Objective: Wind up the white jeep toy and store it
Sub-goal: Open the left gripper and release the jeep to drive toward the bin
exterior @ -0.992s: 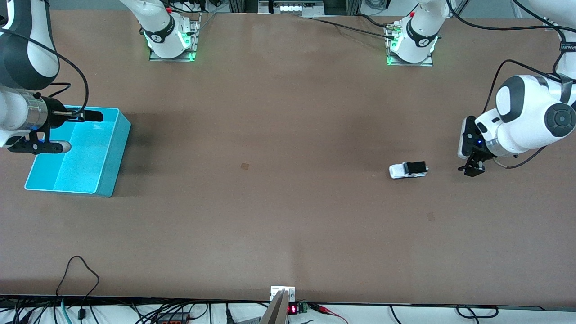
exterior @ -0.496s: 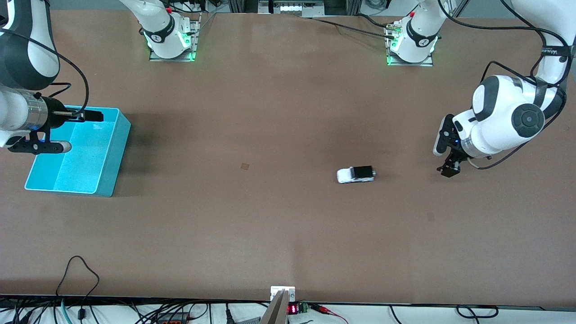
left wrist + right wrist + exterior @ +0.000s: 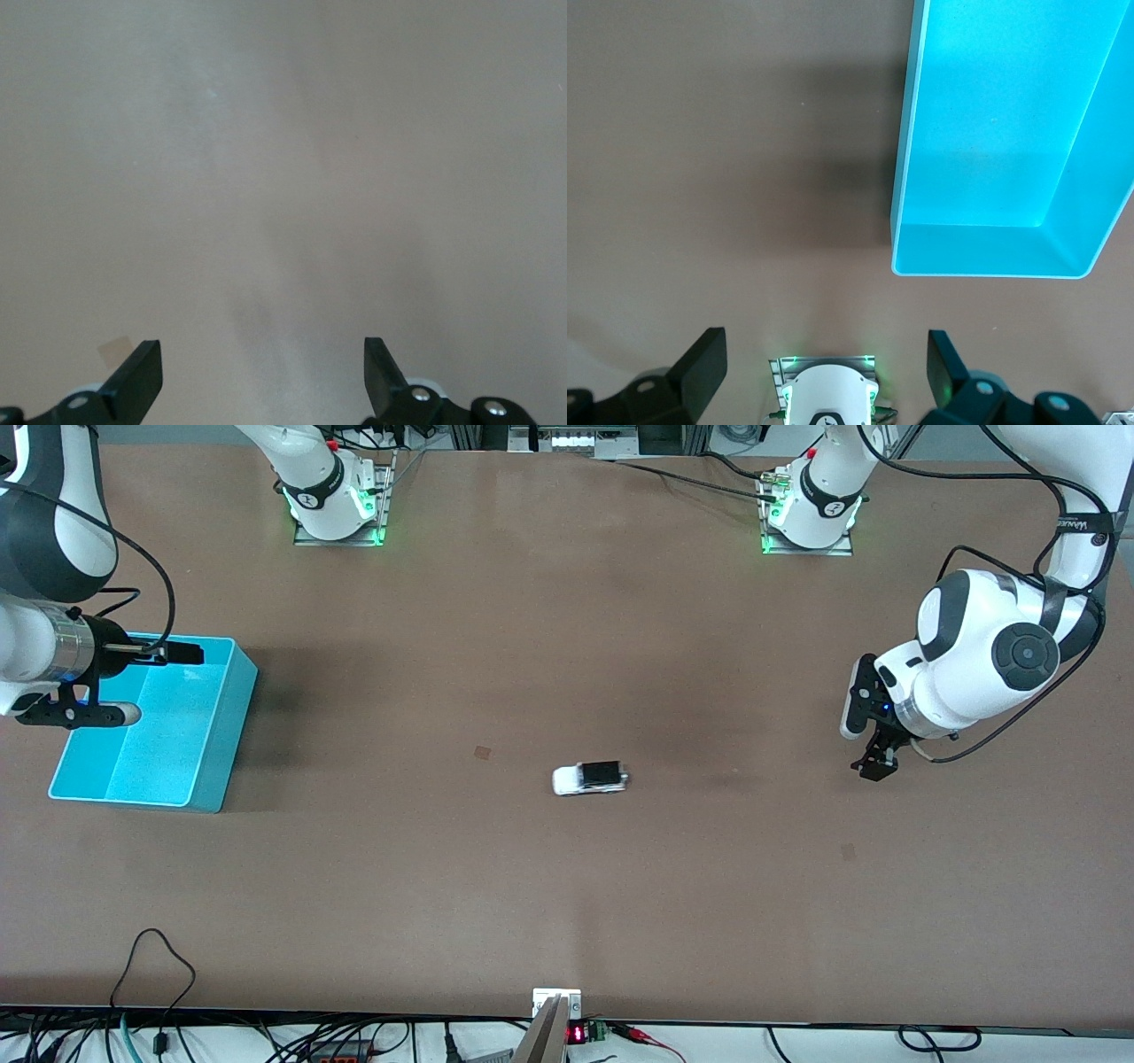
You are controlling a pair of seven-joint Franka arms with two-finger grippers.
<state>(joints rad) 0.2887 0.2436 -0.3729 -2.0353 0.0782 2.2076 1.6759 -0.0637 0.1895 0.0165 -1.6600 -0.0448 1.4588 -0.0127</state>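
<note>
Midtable, white jeep toy (image 3: 590, 778) on bare table (image 3: 567, 886); left gripper (image 3: 873, 766), right gripper (image 3: 182, 653) jaws spread.

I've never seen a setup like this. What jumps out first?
A tiny white jeep toy sits alone mid-table. A turquoise bin stands at the right arm's end, with the right tool open over it. The left tool hangs open over bare table at the left arm's end.

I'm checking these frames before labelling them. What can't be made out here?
- White jeep toy: front view only, too small to show any winding mechanism; in neither wrist view.
- Right gripper: over the turquoise bin; its arm hides part of the bin in the front view.
- Left gripper: open over bare table; its wrist view shows nothing else.
</note>
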